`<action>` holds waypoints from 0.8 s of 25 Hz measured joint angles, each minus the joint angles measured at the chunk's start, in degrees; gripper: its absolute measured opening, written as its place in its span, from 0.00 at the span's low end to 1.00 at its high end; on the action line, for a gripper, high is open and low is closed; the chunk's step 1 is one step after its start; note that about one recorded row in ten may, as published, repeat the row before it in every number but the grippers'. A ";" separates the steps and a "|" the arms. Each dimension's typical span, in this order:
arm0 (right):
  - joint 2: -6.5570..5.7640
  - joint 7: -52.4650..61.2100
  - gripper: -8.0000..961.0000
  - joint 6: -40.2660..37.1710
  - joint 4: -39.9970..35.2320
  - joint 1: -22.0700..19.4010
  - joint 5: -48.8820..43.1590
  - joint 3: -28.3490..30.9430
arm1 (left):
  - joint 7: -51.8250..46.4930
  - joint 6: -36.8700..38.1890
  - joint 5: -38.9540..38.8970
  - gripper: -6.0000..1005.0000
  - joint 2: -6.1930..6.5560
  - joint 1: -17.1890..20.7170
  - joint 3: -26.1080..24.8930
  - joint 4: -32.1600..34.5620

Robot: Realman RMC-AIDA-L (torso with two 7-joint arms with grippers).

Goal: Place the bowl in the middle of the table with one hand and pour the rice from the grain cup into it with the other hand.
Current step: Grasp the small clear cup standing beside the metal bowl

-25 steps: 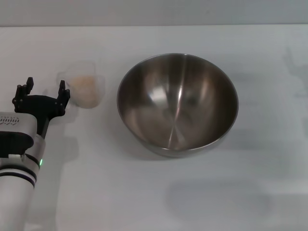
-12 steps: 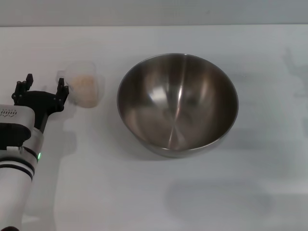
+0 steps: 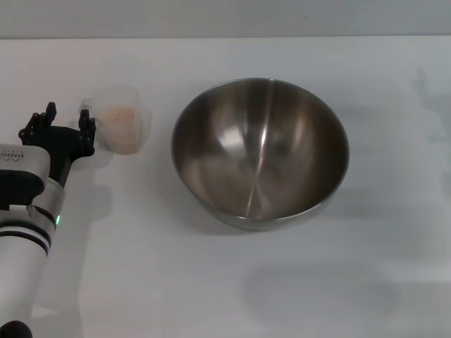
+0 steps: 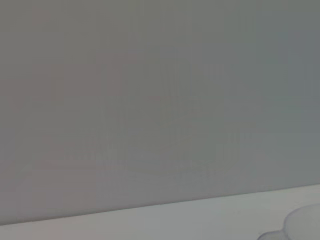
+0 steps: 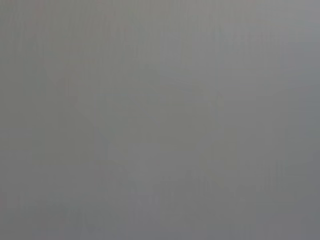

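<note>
Bowl [image 3: 260, 151] sits mid-surface [image 3: 211, 282], upright. Grain cup [image 3: 121, 127] with rice [image 3: 120, 118] at bowl's 9 o'clock, apart from it. Left claw [image 3: 65, 121] spread wide, just beside cup's 9 o'clock side, gripping nothing. Right claw out of view.

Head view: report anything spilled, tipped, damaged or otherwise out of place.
Nothing stands out. The steel bowl sits upright and empty mid-table. The grain cup stands upright to its left with the rice inside, none on the table. The left claw is open beside the cup's handle.
</note>
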 joint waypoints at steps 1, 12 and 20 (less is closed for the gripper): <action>0.00 0.00 0.84 0.00 -0.02 0.03 0.00 0.00 | -0.75 -0.07 0.06 0.62 0.00 -0.20 0.06 0.39; 0.00 0.03 0.84 0.00 0.04 0.01 -0.01 0.30 | -2.29 0.19 1.07 0.23 0.00 -1.63 2.35 1.68; 0.06 0.13 0.84 -0.03 0.02 -0.37 -0.01 0.70 | -10.46 0.29 5.19 0.06 0.00 -2.02 2.61 4.68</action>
